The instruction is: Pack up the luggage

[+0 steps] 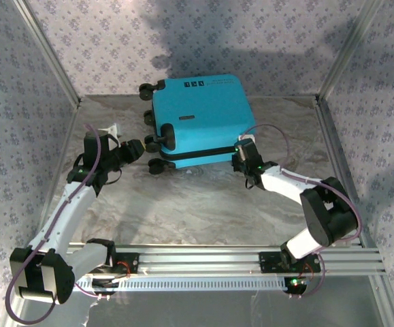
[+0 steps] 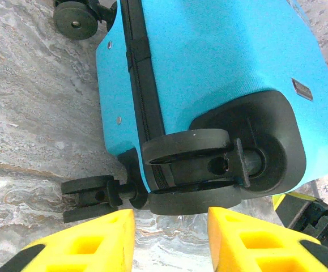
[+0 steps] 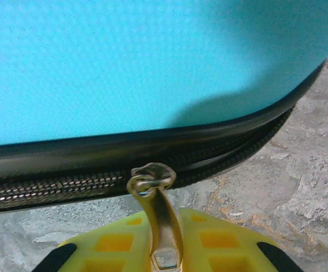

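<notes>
Turquoise shell first: the luggage (image 1: 200, 116) lies flat and closed on the marble-patterned table (image 1: 203, 204). It sits toward 12 o'clock in my overhead view, with its wheels pointing to 9 o'clock.

My left gripper (image 2: 170, 226) is at the case's 9 o'clock side, well above the table by the wheel end. Its 2 yellow fingers (image 2: 96, 243) stand partly apart with bare table between them, gripping nothing. A black double wheel (image 2: 189, 170) is just ahead of the tips, and I cannot tell whether it touches them.

My right gripper (image 3: 165, 229) is at the case's 5 o'clock corner. Its fingers are closing on the brass zipper pull (image 3: 155, 204). The pull's slider sits on the black zipper (image 3: 56, 190), where the seam starts curving around the corner.
</notes>
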Tool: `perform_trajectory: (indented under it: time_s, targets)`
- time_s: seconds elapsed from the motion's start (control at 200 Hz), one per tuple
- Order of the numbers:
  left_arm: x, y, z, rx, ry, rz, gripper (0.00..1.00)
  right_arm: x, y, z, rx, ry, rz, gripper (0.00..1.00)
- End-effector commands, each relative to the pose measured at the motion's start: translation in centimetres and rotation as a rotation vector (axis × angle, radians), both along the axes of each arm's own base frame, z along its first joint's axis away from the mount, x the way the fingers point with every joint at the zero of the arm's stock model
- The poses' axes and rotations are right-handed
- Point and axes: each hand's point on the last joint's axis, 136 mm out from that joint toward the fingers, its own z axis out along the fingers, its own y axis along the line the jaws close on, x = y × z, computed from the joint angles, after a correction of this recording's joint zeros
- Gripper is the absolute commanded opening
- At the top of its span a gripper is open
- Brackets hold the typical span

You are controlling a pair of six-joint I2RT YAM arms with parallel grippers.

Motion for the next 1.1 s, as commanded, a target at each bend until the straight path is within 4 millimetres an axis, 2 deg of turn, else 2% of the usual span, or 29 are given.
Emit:
perform_trajectory:
  time_s: [0.0,0.075,0.39,0.685,0.82,1.094]
  targets:
    - [-0.3,-0.3,0.4,-0.002,-0.018,-0.009,0.41,1.0,0.5,2.3,0.049,-0.095,0.087,0.08]
    - [-0.4,-0.6,0.2,-0.008,-0.013,-0.014,0.49,0.7,0.6,2.5,0.060,-0.098,0.156,0.00]
    - [0.0,-2.1,-0.3,-0.018,-0.005,-0.025,0.65,-1.3,2.0,3.3,0.221,-0.099,0.366,0.00]
    - [2.2,-2.4,-0.5,-0.016,0.021,0.009,0.68,-2.5,3.3,3.1,0.273,-0.079,0.428,0.00]
    - [2.9,-2.0,-0.5,-0.003,0.024,0.039,0.68,-4.0,4.9,3.3,0.258,-0.083,0.482,0.00]
    - [3.6,-1.5,1.0,0.025,-0.009,0.060,0.69,-7.2,7.5,3.9,0.250,-0.085,0.588,0.00]
